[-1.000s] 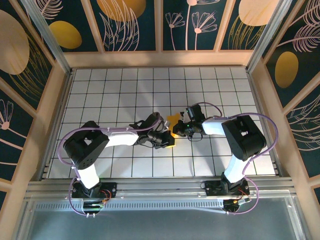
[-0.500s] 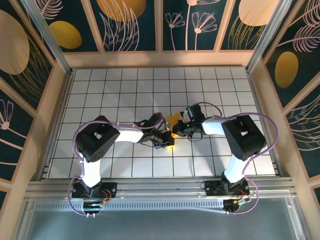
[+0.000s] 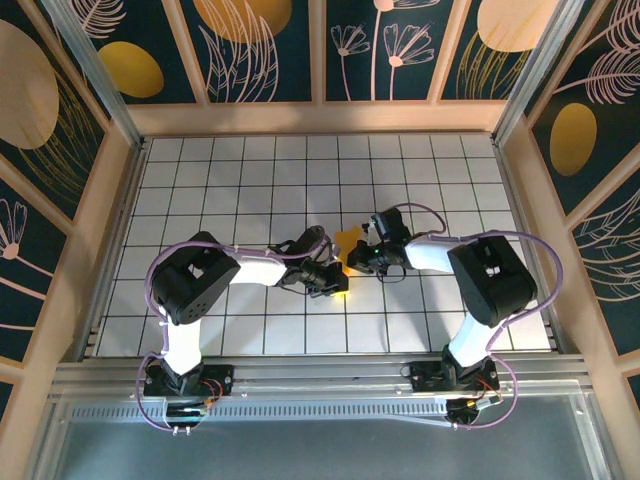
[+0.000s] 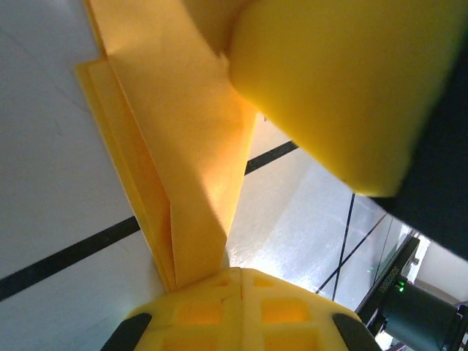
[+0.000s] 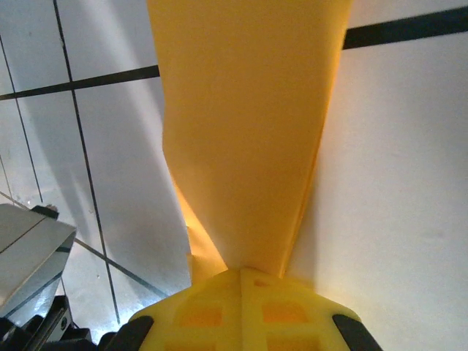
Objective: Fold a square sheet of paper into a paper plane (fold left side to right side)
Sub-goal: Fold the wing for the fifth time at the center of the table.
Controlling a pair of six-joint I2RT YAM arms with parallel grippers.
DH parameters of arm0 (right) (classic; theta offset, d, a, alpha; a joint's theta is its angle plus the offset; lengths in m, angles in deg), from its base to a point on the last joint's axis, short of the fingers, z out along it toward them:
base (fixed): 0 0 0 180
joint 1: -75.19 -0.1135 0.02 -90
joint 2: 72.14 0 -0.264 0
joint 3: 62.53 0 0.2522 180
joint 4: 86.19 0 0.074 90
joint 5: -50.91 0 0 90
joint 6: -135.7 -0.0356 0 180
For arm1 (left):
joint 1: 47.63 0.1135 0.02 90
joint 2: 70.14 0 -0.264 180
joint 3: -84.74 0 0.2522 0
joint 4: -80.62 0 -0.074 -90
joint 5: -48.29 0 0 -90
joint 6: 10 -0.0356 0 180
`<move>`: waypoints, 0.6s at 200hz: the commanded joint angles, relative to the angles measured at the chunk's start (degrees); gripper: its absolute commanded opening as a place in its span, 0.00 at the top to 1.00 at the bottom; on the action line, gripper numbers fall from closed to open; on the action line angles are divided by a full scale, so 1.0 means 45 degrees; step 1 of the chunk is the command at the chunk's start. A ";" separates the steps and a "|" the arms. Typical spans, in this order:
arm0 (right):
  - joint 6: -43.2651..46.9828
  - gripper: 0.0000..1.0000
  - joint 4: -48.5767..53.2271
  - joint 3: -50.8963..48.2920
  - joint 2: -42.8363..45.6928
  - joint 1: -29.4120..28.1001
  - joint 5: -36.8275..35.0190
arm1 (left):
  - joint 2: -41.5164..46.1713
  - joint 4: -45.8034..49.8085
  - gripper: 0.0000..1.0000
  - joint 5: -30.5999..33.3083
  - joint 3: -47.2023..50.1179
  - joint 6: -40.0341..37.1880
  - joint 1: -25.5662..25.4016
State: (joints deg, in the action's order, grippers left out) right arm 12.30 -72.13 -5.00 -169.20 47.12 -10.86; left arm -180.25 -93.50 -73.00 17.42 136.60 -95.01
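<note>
Your left gripper (image 3: 338, 282) and right gripper (image 3: 353, 264) both clamp the paper plane (image 3: 347, 238) (mid-table, tips close together).

1. A white tabletop (image 3: 200, 190) carries a black grid of square tiles.
2. A pale wooden frame (image 3: 320, 118) borders it on 3 sides: far, left and right.
3. Dark blue wall panels (image 3: 290, 60) rise behind the frame, with pale line-drawn leaves and flowers and yellow ovals (image 3: 130, 68).
4. Grey metal rails (image 3: 320, 375) run along the near edge.
5. The light is even, with soft shadows.
</note>
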 commanded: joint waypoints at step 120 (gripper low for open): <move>-0.0075 1.00 -0.0710 0.0403 0.0223 0.0424 0.0348 | -0.0432 0.1712 1.00 0.1137 0.0504 -0.0370 -0.0092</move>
State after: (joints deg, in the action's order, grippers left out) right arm 10.83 -73.88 -6.36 -165.74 47.97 -9.44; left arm -180.23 -93.34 -72.54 17.47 136.03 -95.27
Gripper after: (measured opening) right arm 0.046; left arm 0.044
